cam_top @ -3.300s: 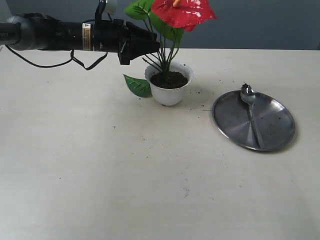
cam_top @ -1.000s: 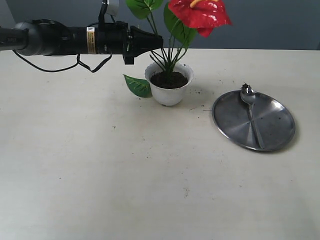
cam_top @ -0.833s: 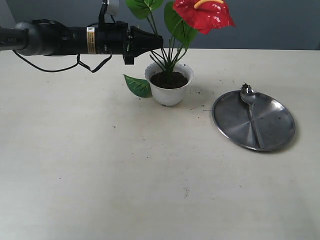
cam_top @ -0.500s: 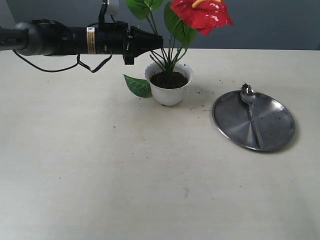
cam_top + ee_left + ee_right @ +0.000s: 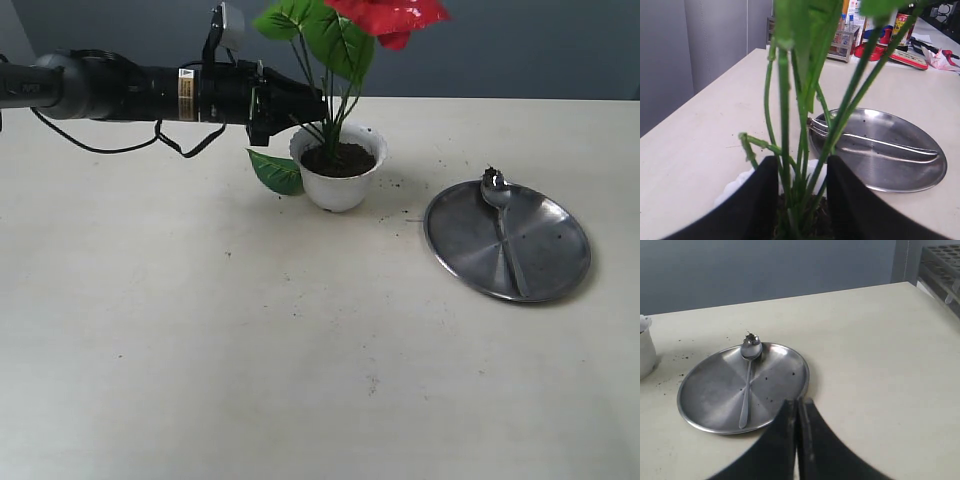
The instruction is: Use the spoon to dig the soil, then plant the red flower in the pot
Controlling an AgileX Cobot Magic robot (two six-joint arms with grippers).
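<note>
The red flower [image 5: 388,12] stands upright in the white pot [image 5: 338,185], its stems [image 5: 785,125] set in the dark soil [image 5: 338,159]. My left gripper [image 5: 310,105] reaches in from the left just above the pot rim. It is open, its jaws apart on either side of the stems [image 5: 802,162] with slack around them. The spoon [image 5: 500,215] lies on the round steel plate [image 5: 545,265] with a bit of soil on its bowl [image 5: 751,346]. Near the plate's edge my right gripper [image 5: 797,401] is shut and empty; the exterior view does not show it.
One green leaf [image 5: 275,170] hangs low beside the pot on the left. Soil crumbs [image 5: 395,183] are scattered on the table between pot and plate. In the right wrist view the pot's edge [image 5: 645,347] shows to the left of the plate [image 5: 710,390].
The left jaws have closed a little around the stems. The bloom and leaves have swung left and up, and the plant stands straighter. Spoon and plate have not moved.
</note>
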